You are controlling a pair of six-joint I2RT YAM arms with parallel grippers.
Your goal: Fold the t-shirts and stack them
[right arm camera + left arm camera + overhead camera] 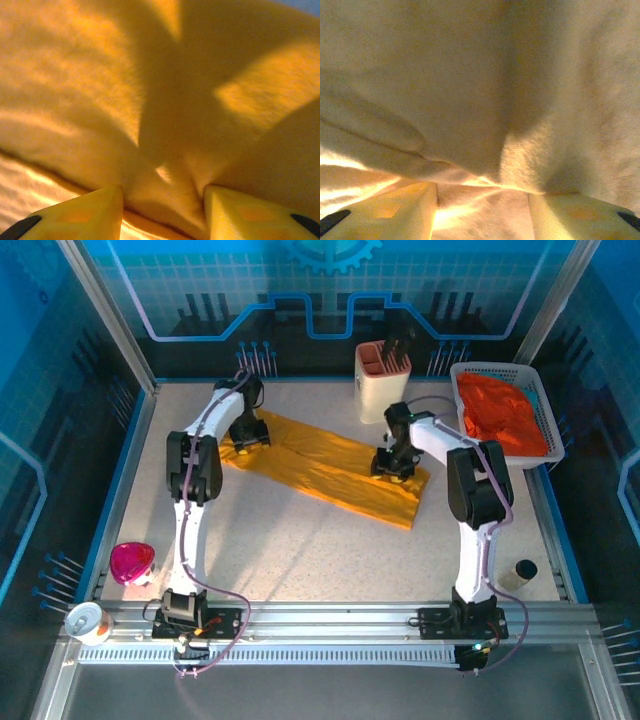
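1. The left arm reaches from its near-left base far up the table's (300, 550) left side. It bends at the elbow and points the left gripper (248, 435) down onto the far-left end of the mustard-yellow t-shirt (320, 465).
2. The right arm rises from its near-right base, folds back toward the centre and sets the right gripper (392, 468) down on the shirt's right part, just short of its near-right end.
3. In the left wrist view, the yellow fingers (395, 215) stand at a middling width, and soft creases run together into the gap between them. They are apart over the yellow cloth, not pinching it.
4. In the right wrist view, a raised ridge of cloth lies between the still-closing fingers (245, 215), so this gripper does not yet hold the yellow shirt.
5. The yellow shirt is matte, finely napped cloth. It lies as a long, flat band slanting from far left to near right across the speckled pale tabletop.
6. The orange-red t-shirt (500, 415) lies crumpled in the white mesh basket (495, 367) at the far right. A cream holder (380, 375) with dark utensils stands just left of the basket.
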